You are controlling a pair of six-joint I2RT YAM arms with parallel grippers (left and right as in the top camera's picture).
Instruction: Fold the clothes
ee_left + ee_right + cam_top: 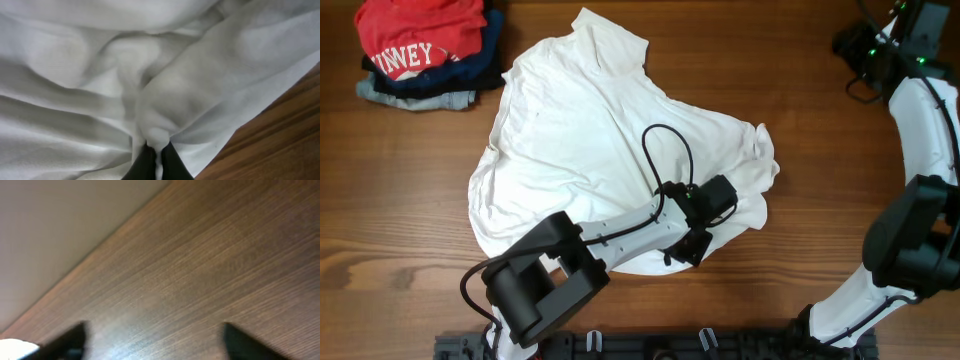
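The white T-shirt (590,150) lies wrinkled and spread out in the middle of the wooden table, plain side up, with no lettering showing. My left gripper (720,205) rests on the shirt's lower right part, near its hem. In the left wrist view the two black fingers (157,147) are shut on a pinched fold of the white shirt (190,90), with bare wood at the lower right. My right gripper (857,48) is at the table's far right corner, far from the shirt. In the right wrist view its fingers (154,327) are wide open and empty above bare wood.
A pile of folded clothes (425,60) sits at the far left corner, a red shirt with white letters on top of navy, black and light-blue garments. The right arm (920,140) arches along the right side. The table's edge (95,250) shows in the right wrist view.
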